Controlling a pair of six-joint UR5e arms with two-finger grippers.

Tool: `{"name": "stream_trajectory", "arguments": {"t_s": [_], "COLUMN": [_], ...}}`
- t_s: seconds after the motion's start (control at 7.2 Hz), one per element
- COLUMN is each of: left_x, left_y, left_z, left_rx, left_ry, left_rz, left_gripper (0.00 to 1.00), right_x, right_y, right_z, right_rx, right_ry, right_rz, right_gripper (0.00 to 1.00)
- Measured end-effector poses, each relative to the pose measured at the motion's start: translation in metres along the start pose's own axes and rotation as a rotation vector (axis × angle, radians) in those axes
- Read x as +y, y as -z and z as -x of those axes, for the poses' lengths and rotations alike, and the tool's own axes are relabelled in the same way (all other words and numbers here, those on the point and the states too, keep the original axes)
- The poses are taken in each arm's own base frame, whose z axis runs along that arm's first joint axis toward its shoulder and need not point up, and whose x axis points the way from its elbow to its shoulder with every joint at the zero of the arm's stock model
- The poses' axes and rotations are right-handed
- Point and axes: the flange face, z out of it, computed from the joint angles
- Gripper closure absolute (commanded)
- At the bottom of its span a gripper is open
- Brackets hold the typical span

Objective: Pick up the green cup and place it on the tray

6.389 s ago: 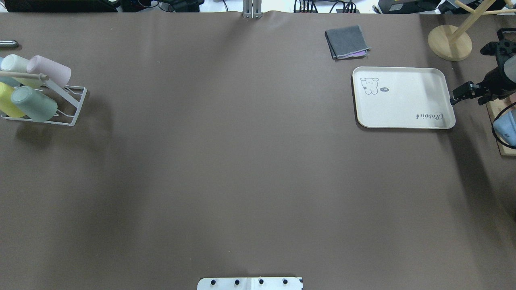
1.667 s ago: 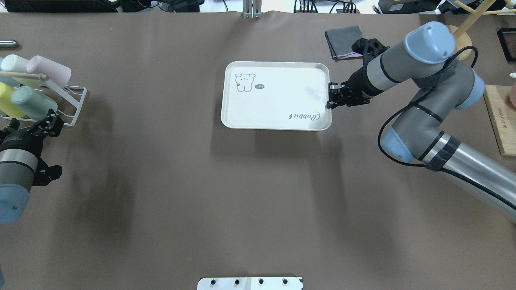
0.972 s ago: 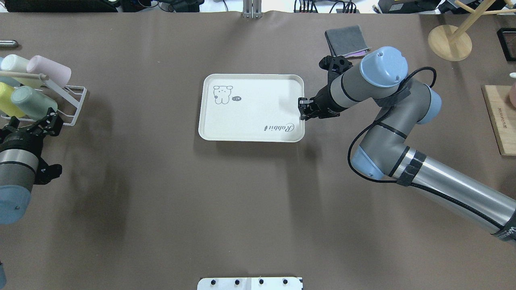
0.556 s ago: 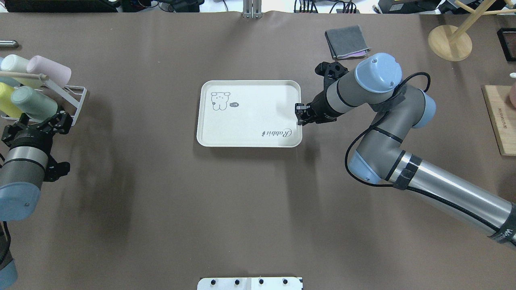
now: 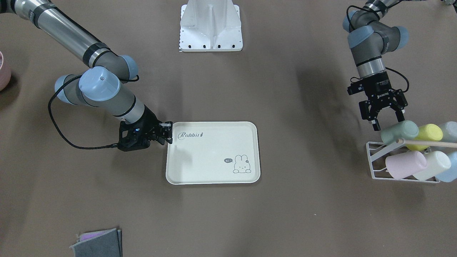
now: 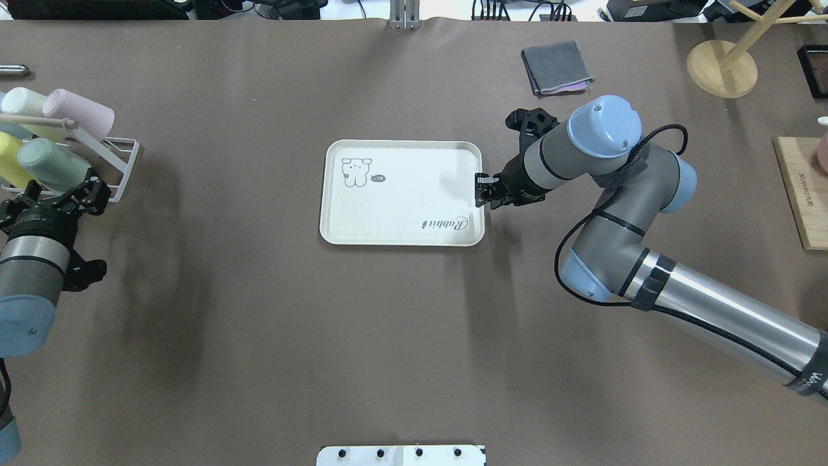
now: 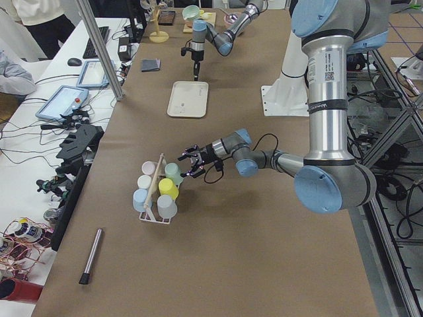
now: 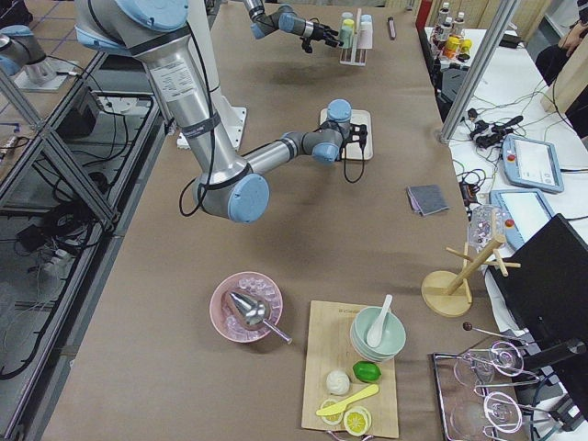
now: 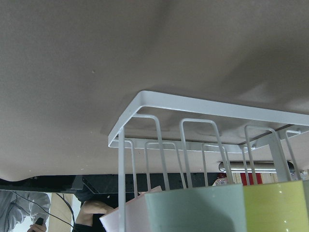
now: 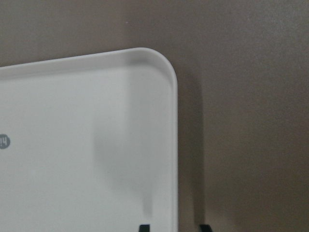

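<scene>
Far off the tray's (image 6: 388, 213) left side in the overhead view, a white wire rack (image 9: 217, 104) holds several cups lying tilted on their sides. The green cup (image 6: 55, 169) rests there, in the row of three cups nearer the robot. It is the one on the tray's side of that row, with a yellow-green cup (image 6: 10, 162) just beyond it, farther from the tray.

The left gripper (image 5: 389, 121) hovers at the green cup's outer end with its fingers spread wide. The tips sit just short of the cup or barely flank it, and no contact can be made out. Its wrist camera looks along the rack's wires, with the green cup's wall low in its picture.

Next comes the tray itself, lying flat on the brown table with its bunny drawing at the corner toward the rack.

At the tray's right edge, close to the "Rabbit" script, the right gripper (image 6: 482, 189) straddles the rim. One fingertip is over the tray and one is outside it, slightly parted, with a gap showing on each side of the rim.

Beyond the tray's far right corner lies a folded grey cloth (image 6: 556, 66).
</scene>
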Motion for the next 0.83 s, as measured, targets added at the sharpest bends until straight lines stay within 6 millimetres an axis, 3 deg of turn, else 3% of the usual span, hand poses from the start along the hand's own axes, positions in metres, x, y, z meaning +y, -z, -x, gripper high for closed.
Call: {"name": "stream_trajectory", "arguments": {"t_s": [0.28, 0.42, 0.56, 0.83], "left_x": [-0.007, -0.011, -0.012, -0.013], "left_y": [-0.005, -0.008, -0.009, -0.010], "left_z": [-0.019, -0.025, -0.026, -0.022], "left_rx": [-0.009, -0.015, -0.023, -0.032], "left_ry": [0.007, 0.006, 0.000, -0.009], "left_rz": [0.015, 0.017, 0.019, 0.021], "left_gripper": [0.02, 0.02, 0.02, 0.02], "right_x": [-0.012, -0.027, -0.044, -0.051], "right_y": [0.013, 0.034, 0.064, 0.128], "right_z": [-0.001, -0.006, -0.020, -0.033], "right_rx": [-0.004, -0.008, 0.003, 0.099], "right_ry": [-0.003, -0.013, -0.037, -0.038], "right_rz": [-0.035, -0.071, -0.113, -0.154], "right_gripper": [0.00, 0.00, 0.00, 0.00]}}
